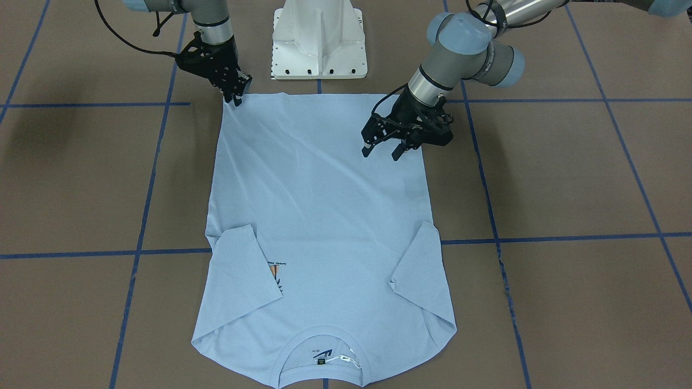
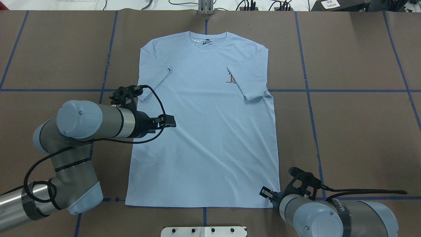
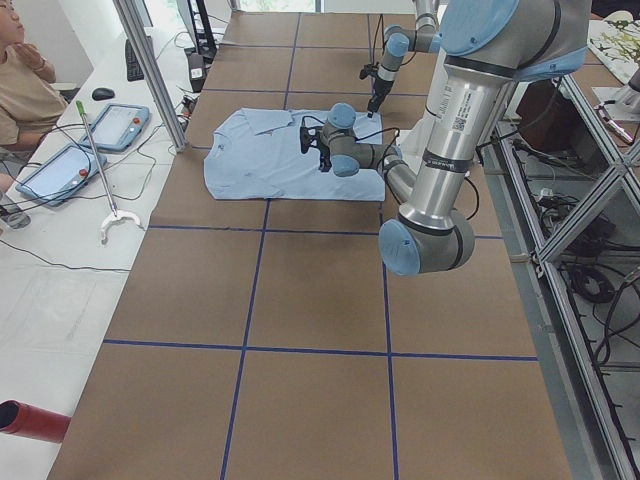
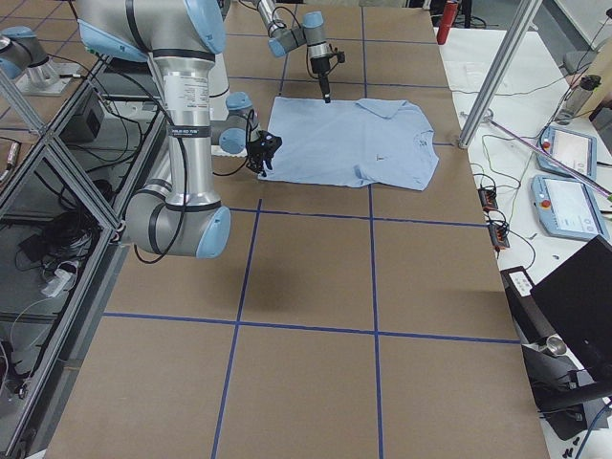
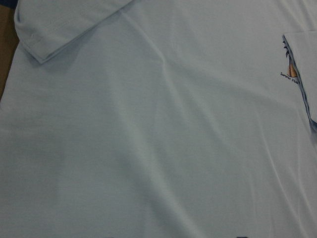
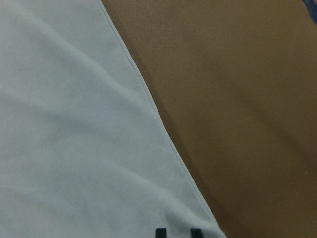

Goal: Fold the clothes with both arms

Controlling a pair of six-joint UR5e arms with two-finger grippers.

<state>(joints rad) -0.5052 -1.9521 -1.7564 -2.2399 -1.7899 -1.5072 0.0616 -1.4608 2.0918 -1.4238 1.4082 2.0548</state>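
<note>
The light blue T-shirt (image 1: 324, 216) lies flat on the brown table, collar (image 1: 321, 351) away from the robot, both sleeves folded in over the body. One sleeve half covers the palm-tree print (image 2: 232, 79). My left gripper (image 1: 381, 155) is open and empty, just above the shirt near its left side edge; it also shows in the overhead view (image 2: 169, 121). The left wrist view shows shirt cloth (image 5: 148, 148) and the print. My right gripper (image 1: 236, 99) is closing on the shirt's near right hem corner (image 2: 271, 204). Its fingertips (image 6: 159, 232) stand partly apart on the cloth.
The white pedestal base (image 1: 319, 43) stands just behind the hem. Blue tape lines (image 1: 140, 216) cross the table (image 1: 567, 178). An operator (image 3: 20, 80) sits beyond the far side of the table, with tablets (image 3: 118, 125) on a side bench.
</note>
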